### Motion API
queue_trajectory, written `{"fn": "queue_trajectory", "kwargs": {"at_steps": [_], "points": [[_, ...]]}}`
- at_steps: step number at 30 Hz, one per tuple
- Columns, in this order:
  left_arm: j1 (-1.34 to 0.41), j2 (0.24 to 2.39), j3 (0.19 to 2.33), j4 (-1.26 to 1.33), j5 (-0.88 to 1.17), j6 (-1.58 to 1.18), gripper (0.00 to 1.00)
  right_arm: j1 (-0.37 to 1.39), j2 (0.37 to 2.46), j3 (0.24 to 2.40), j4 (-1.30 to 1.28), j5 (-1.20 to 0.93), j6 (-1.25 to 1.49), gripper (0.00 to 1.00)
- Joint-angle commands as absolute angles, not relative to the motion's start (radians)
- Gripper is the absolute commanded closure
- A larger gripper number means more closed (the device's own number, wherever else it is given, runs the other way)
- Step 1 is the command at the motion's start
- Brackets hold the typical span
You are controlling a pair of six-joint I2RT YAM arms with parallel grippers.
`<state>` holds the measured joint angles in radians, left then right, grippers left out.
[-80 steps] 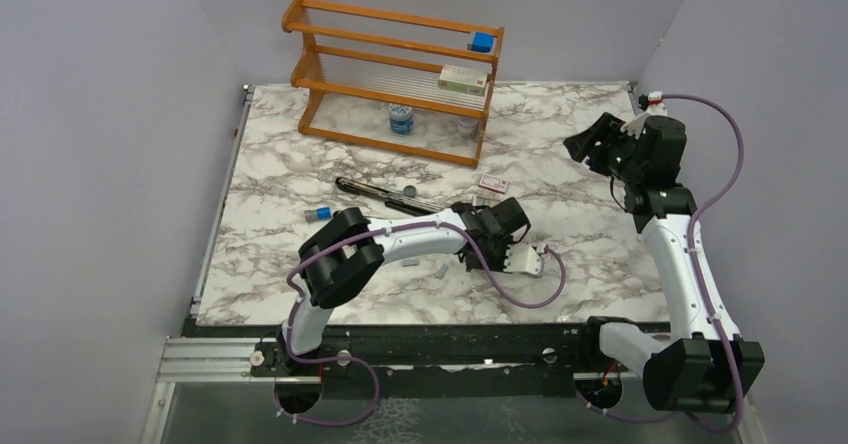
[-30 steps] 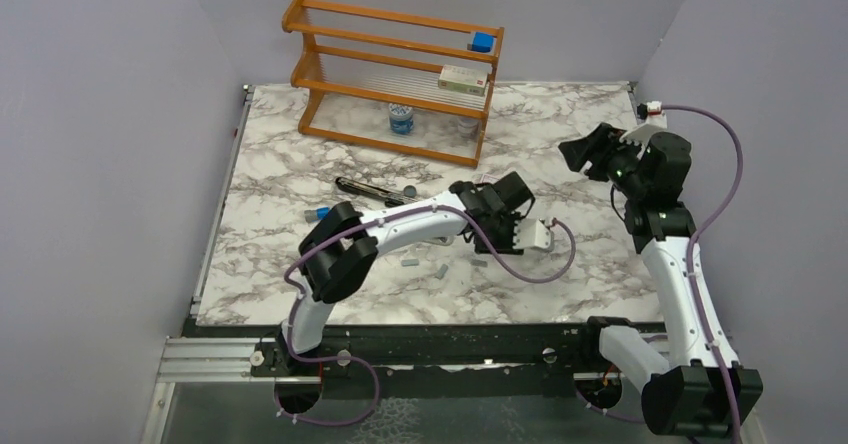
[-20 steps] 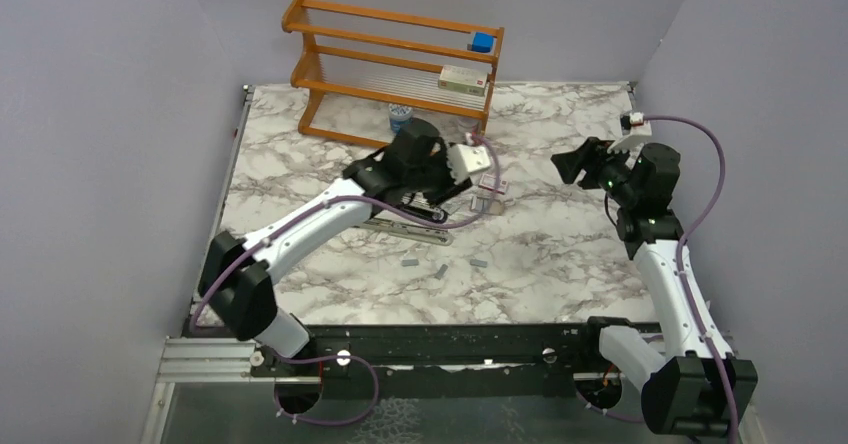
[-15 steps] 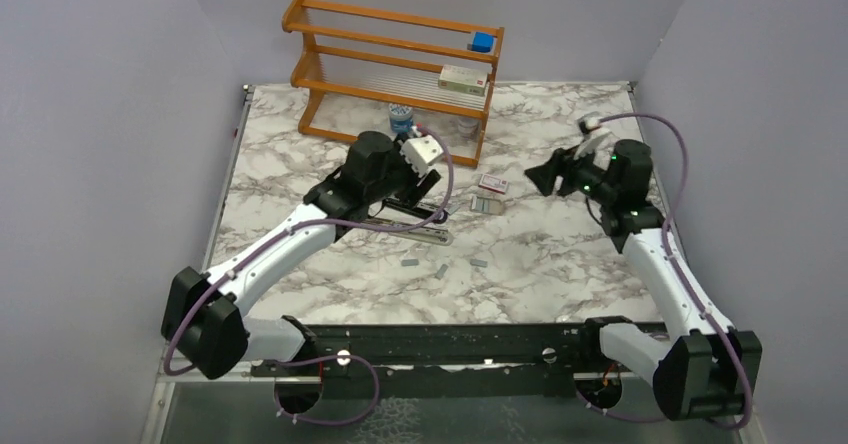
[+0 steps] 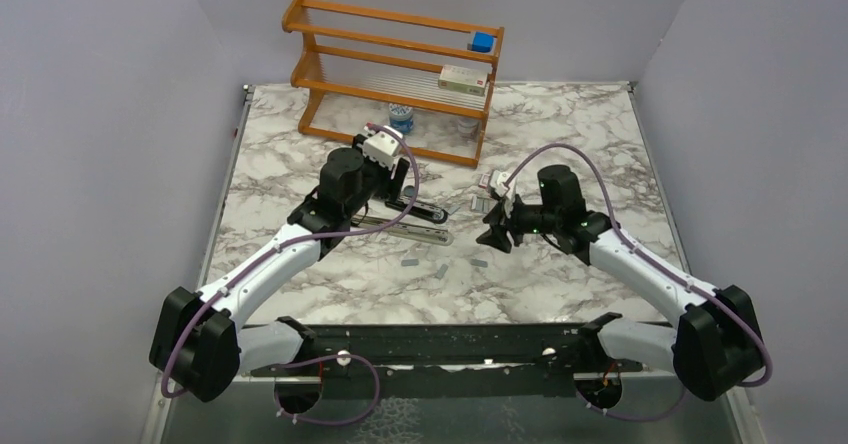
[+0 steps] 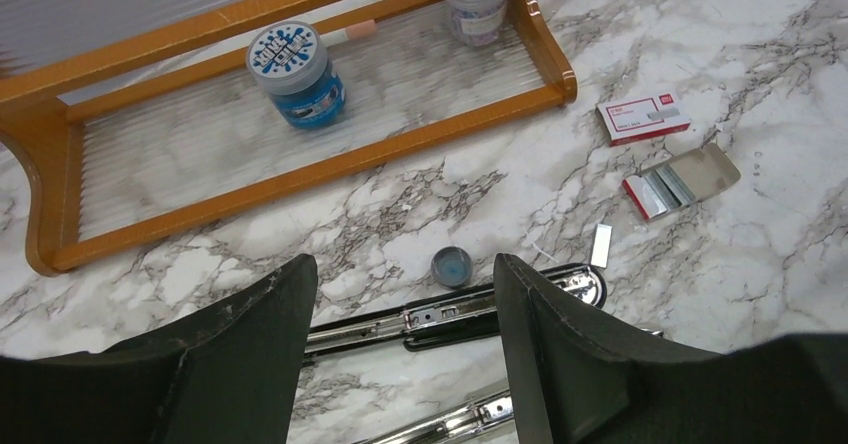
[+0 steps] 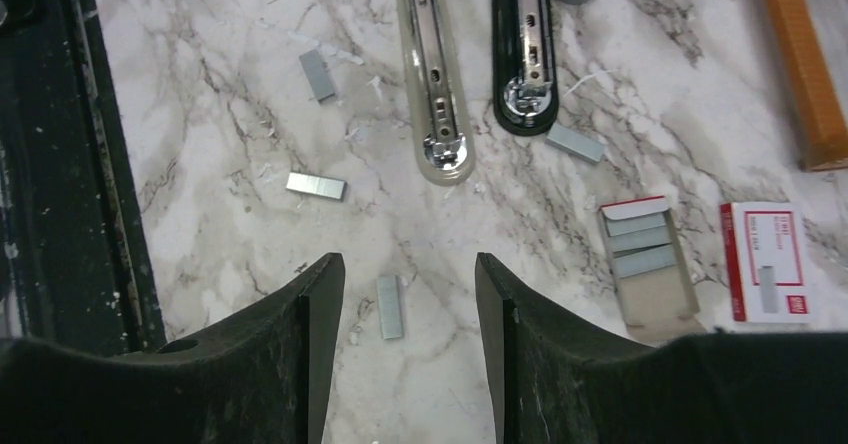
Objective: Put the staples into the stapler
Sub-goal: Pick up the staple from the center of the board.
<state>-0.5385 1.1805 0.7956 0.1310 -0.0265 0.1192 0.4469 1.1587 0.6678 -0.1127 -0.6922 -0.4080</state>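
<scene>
Staples (image 7: pixel 389 307) lie loose as short grey strips on the marble table (image 5: pixel 270 174), on the side nearest the arm bases. One strip sits directly under the gap of the right gripper (image 7: pixel 410 259), whose fingers stand apart with nothing between them. The fingers are well above the strip. Its long axis runs along the line of the fingers, so a closing pinch would probably fall across its narrow width. Two further strips lie to one side of it, well apart from each other. Next beyond are two staplers (image 7: pixel 437 84), flat on the table, one pale grey and one black, side by side. Both rounded ends face the right gripper and their long axes run straight away from it. A picked strip would therefore likely travel forward along that line to reach a channel. Over the staplers hovers the left gripper (image 6: pixel 402 274), jaws spread and empty, with both staplers in sight between its fingers. By position, the right arm is the nearer to the loose strips and the left arm the nearer to the staplers. A small blue cap (image 6: pixel 450 264) rests just beside the black stapler. Farther on, an open cardboard tray (image 7: pixel 655 309) holds more strips, with a red-and-white box (image 7: pixel 765 264) next to it. At the far edge stands the wooden rack (image 6: pixel 300 174)
</scene>
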Motion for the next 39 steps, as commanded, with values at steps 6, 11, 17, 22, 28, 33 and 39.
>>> {"fn": "queue_trajectory", "kwargs": {"at_steps": [6,11,17,22,28,33,39], "points": [[-0.532,1.153,0.79,0.196,-0.229,0.107,0.31,0.603,1.281,0.782,-0.439,-0.521,-0.567,0.46],[-0.504,1.135,0.776,0.214,-0.356,0.108,0.3,0.612,1.326,0.751,-0.426,-0.496,-0.621,0.46],[-0.496,1.127,0.762,0.224,-0.362,0.118,0.29,0.613,1.371,0.726,-0.424,-0.462,-0.681,0.46],[-0.496,1.135,0.762,0.227,-0.36,0.124,0.29,0.612,1.418,0.739,-0.397,-0.478,-0.681,0.46],[-0.496,1.138,0.758,0.229,-0.357,0.132,0.29,0.614,1.492,0.776,-0.38,-0.471,-0.688,0.46],[-0.495,1.137,0.756,0.231,-0.359,0.139,0.29,0.614,1.538,0.798,-0.375,-0.457,-0.689,0.49],[-0.495,1.137,0.755,0.235,-0.364,0.141,0.28,0.614,1.552,0.798,-0.371,-0.439,-0.692,0.54]]}}
